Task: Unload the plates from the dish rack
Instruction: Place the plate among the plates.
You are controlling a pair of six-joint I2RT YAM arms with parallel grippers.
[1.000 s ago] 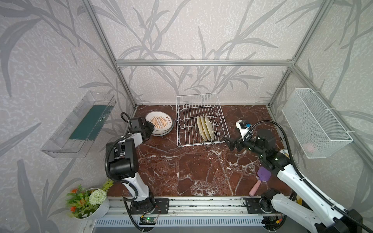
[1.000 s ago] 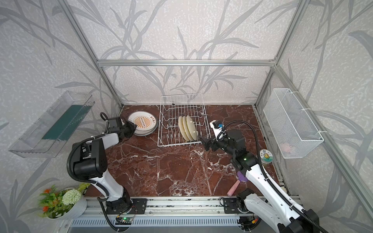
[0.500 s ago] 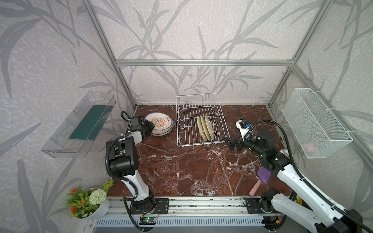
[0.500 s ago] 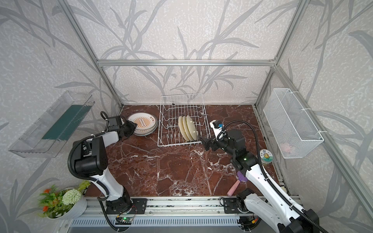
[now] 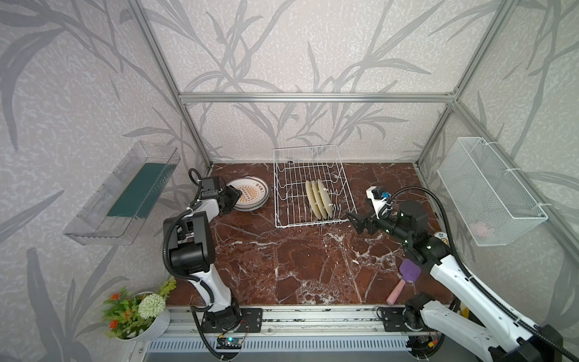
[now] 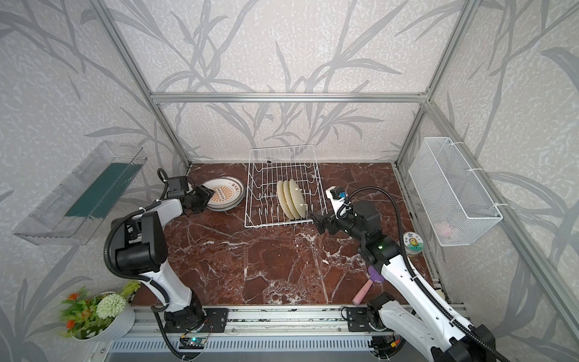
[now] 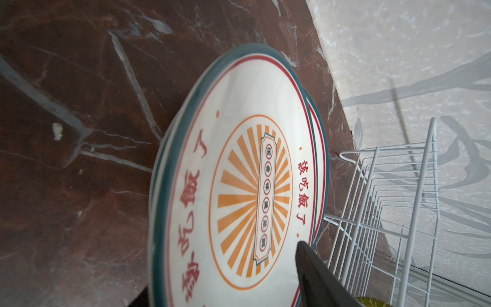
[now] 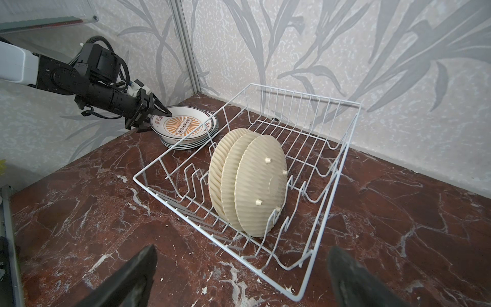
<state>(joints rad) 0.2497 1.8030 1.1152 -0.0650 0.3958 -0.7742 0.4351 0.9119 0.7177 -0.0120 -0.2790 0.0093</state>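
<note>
Three yellow plates (image 8: 247,183) stood upright in the one dish rack (image 5: 308,188), far on the surface (image 5: 282,266). Left of it lay stacked white plates (image 8: 186,125), layers uncountable. The left pincer (image 8: 155,122), earlier clamped, now gaped around the top rim; the right pincer (image 5: 353,222) stayed wide open.

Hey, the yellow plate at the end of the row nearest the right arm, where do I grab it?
I'd grip the end yellow plate by its top rim, coming down from above. It stands on edge in the dish rack, rim clear above the wires, its footed back bare toward the right gripper. The next plate leans close, so one of the fingers must slip into that gap.
</note>
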